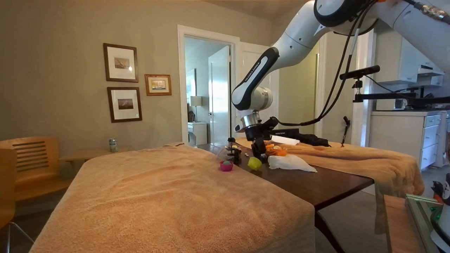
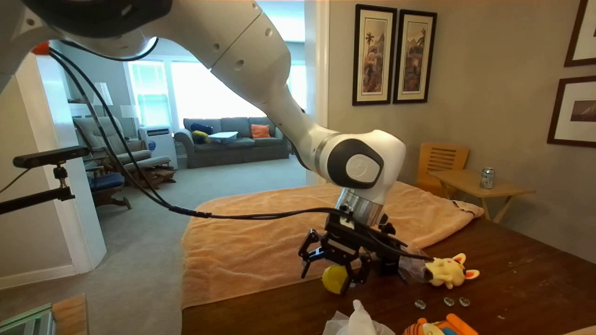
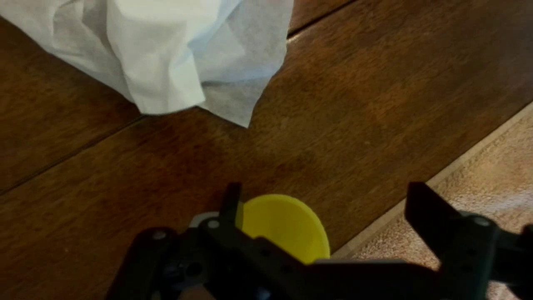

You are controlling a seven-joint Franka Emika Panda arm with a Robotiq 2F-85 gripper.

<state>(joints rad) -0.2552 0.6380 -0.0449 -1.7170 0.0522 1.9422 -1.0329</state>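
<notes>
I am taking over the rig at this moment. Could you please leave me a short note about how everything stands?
Gripper: open, low over the table.
Yellow cup: between the jaws, much nearer to one; whether they touch, I cannot tell.
Pink cup: at the towel's edge, a green thing inside.
Paper: on the table, apart from the yellow cup.
Done: jaws are on both sides of the yellow cup.
Left: probably closing on it; it is not gripped yet.
</notes>
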